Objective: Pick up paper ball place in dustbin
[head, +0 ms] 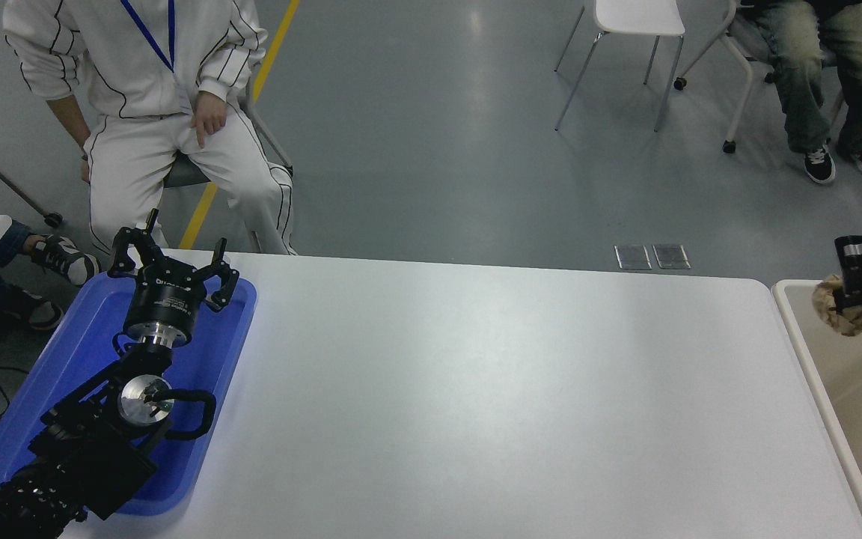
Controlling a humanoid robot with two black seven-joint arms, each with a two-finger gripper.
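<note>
We see the right gripper (854, 288) entering from the 3 o'clock edge of the head view, its black fingers (852, 248) clenched on the paper ball (842, 311). The ball, a wrinkled tan wad, hangs in the air under the fingers, clear of the tabletop (476, 389). In the picture it lies over the far left corner of the dustbin (794, 329), just inside the pale rim, with the beige inner wall showing below and to the right of it. How high it sits above the bin we cannot tell. Only the fingers and a little of the wrist of that arm are in view; the rest is cut off by the edge.

The left gripper (173, 262) is parked toward 9 o'clock, over the far end of the blue tray (79, 352), its fingers released and spread wide with nothing between them. The tray lies along the tabletop's left side, and the left arm runs back across it to the lower left corner.

Toward 11 o'clock, past the tabletop's far edge, a person in white striped clothes (154, 105) sits on a chair, one hand (206, 120) resting on a thigh. At 1 o'clock stands a white chair (637, 22), and beside it, toward 2 o'clock, we see the legs of another seated person (824, 67) in green trousers and black shoes.
</note>
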